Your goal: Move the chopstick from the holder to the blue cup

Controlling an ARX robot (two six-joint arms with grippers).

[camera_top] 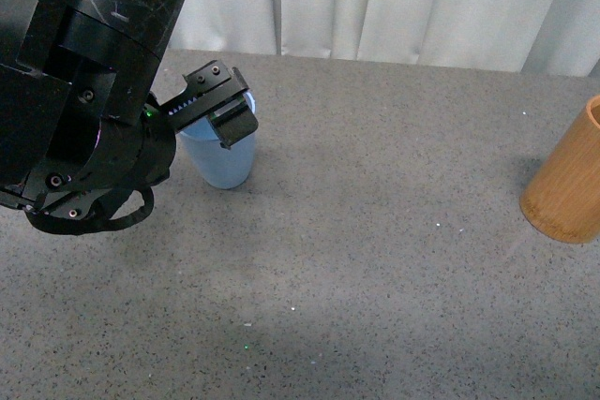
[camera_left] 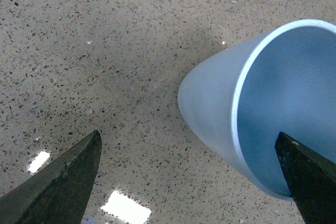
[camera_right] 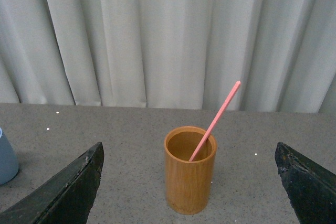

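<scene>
Basically, going L to R in the front view: the L arm's black body fills the 10 o'clock corner. Its pincer [camera_top: 225,114] reaches out toward 2 o'clock and sits just over the mouth of the blue cup [camera_top: 220,161]. The cup stands upright on the grey speckled counter [camera_top: 375,259], approx. 10 o'clock from frame centre. In the left wrist view the L pincer [camera_left: 187,134] is released, jaws spread wide w/ nothing between them. One finger [camera_left: 58,187] is over bare counter and the other finger [camera_left: 310,177] lies across the cup's [camera_left: 210,103] pale rim and blue inside. Can't tell if it touches the rim.

The mid counter is plain grey, w/ a white curtain [camera_top: 375,7] along the back at 12 o'clock.

The holder [camera_top: 567,185] stands at 3 o'clock, cut by the frame edge, well apart from the cup. The right wrist view faces it head on. The R pincer [camera_right: 189,145] is released, jaws wide and empty, w/ the holder [camera_right: 190,177] upright between them but farther off. The chopstick [camera_right: 215,120] sits inside the holder, lower end down in it. It leans toward 1 o'clock, upper end well above the rim against the curtain [camera_right: 157,35]. A sliver of the cup [camera_right: 6,158] shows at 9 o'clock.
</scene>
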